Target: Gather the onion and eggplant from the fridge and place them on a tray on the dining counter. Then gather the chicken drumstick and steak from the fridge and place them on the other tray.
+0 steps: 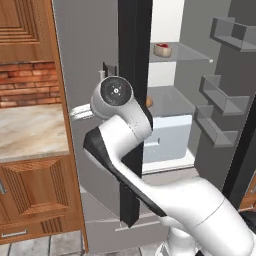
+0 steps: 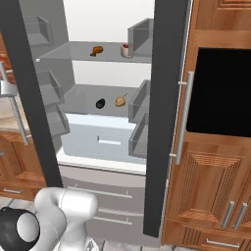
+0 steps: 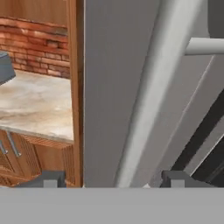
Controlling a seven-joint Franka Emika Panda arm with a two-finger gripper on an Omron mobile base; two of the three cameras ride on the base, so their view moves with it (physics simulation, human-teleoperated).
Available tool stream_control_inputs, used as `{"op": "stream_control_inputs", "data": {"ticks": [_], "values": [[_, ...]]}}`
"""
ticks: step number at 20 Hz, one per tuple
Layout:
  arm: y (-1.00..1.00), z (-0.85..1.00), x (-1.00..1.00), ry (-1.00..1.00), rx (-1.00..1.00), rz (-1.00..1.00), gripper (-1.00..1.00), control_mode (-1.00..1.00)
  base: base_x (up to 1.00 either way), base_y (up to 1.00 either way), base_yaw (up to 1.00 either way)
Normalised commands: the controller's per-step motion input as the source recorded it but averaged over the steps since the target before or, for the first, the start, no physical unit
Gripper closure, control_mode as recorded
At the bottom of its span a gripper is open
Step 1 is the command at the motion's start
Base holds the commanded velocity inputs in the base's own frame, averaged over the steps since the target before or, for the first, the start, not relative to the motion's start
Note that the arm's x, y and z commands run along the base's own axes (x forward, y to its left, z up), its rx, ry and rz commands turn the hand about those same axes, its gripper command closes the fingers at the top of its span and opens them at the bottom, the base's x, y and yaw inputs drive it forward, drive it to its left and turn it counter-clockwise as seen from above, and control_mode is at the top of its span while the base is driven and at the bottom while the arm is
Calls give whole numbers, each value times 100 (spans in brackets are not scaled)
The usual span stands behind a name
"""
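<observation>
The fridge (image 1: 95,60) stands open in the left base view, its pale grey left door swung out beside the wooden cabinet (image 1: 30,30); past the door's black edge, the steak (image 1: 162,49) lies on the fridge's upper glass shelf, and the white arm (image 1: 150,185) rises in front of the fridge. In the right base view both doors hang wide: the chicken drumstick (image 2: 97,50) sits on the upper shelf of the fridge with the steak (image 2: 126,50) just right of it near the door bins, while the eggplant (image 2: 100,103) and the onion (image 2: 120,101) rest on the shelf below, above the pale drawer (image 2: 103,137). In the hand view the gripper (image 3: 111,179) faces the fridge door's silver bar handle (image 3: 148,100) — the dark tips stand wide apart, one each side of the bar, clamping nothing — and a marbled counter (image 3: 30,105) with a brick wall (image 3: 35,43) lies left of the fridge.
</observation>
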Motion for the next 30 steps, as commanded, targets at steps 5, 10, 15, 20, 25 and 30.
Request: {"op": "stream_control_inputs", "data": {"ticks": [5, 10, 15, 20, 25, 30], "values": [[-74, 28, -93, -11, 26, 0, -100, -100, 0, 0, 0], [-99, 26, -38, -3, 32, 0, -100, -100, 0, 0, 0], [-92, 25, 2, 4, 39, 0, -100, -100, 0, 0, 0], [-67, 23, 26, 5, 38, 0, -100, -100, 0, 0, 0], [-32, 9, 56, 10, 32, 0, -100, -100, 0, 0, 0], [-2, 0, 90, 16, 17, 0, -100, -100, 0, 0, 0]]}}
